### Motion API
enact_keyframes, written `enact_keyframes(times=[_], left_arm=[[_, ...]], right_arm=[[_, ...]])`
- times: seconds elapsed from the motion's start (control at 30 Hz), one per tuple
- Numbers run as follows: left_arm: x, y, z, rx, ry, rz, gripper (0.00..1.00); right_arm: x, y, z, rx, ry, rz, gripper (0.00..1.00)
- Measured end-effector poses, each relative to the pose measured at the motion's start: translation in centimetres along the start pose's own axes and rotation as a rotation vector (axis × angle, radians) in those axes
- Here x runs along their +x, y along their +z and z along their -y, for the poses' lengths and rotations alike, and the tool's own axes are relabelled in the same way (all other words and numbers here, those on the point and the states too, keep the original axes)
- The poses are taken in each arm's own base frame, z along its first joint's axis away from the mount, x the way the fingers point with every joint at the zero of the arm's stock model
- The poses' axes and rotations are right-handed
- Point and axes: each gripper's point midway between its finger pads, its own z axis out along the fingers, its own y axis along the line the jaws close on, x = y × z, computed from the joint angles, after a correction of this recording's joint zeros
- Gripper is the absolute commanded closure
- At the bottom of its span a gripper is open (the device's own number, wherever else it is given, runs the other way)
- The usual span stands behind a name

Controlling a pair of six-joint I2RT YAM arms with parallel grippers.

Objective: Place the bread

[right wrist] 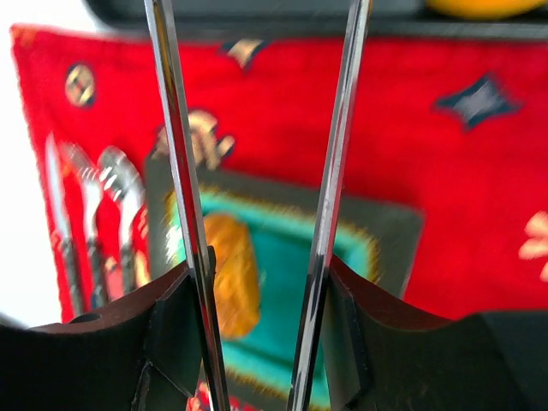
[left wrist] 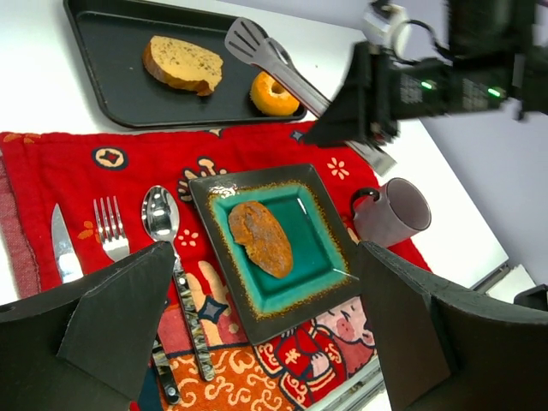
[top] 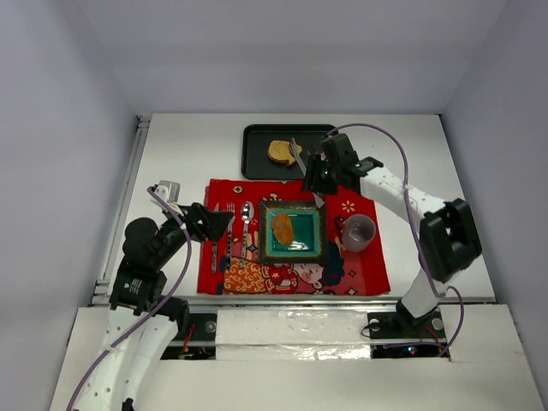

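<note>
Top view: on the white bench, a black rectangular tray holds the tan toast slice with brown crust; the dark-brown bread chunk lies on the square teal plate. The right jaws are closed on metal tongs reaching over the tray. Left wrist view: left jaws wide apart, empty; the golden-orange ring-shaped bun sits in the tray. Right wrist view: the tongs' blades parted, bare. Apparently one piece placed, two remaining.
</note>
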Motion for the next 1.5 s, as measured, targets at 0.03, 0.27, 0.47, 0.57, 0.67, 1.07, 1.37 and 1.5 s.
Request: enact_keyframes(times=[0.03, 0.27, 0.47, 0.57, 0.67, 1.07, 1.37, 1.5], left_arm=[[0.0, -0.1, 0.1, 0.003, 0.002, 0.002, 0.14], [0.3, -0.1, 0.5, 0.020, 0.005, -0.004, 0.14], [0.3, -0.1, 0.6, 0.026, 0.007, -0.004, 0.14], [0.3, -0.1, 0.6, 0.026, 0.007, -0.003, 0.14], [0.3, -0.1, 0.6, 0.026, 0.007, -0.003, 0.14], [0.3, -0.1, 0.6, 0.025, 0.006, -0.005, 0.15], [0.5, 0.2, 0.4, 0.019, 0.002, -0.016, 0.15], [0.5, 0.3, 0.2, 0.010, -0.002, -0.019, 0.15]], right_arm=[[-0.5, 0.6, 0.5, 0.006, 0.007, -0.007, 0.46], [-2.1, 4.5, 3.4, 0.046, 0.035, -0.062, 0.48], [-2.6, 7.2, 4.0, 0.021, 0.046, -0.107, 0.50], [-2.3, 8.0, 4.0, 0.002, 0.052, -0.133, 0.51], [-2.1, 8.5, 3.9, -0.022, 0.061, -0.155, 0.61], [-2.3, 6.4, 1.5, -0.159, 0.090, -0.154, 0.85], [-2.0, -7.0, -2.4, -0.320, 0.028, 0.034, 0.84], [3.7, -10.8, -2.9, -0.375, 0.011, 0.013, 0.84]])
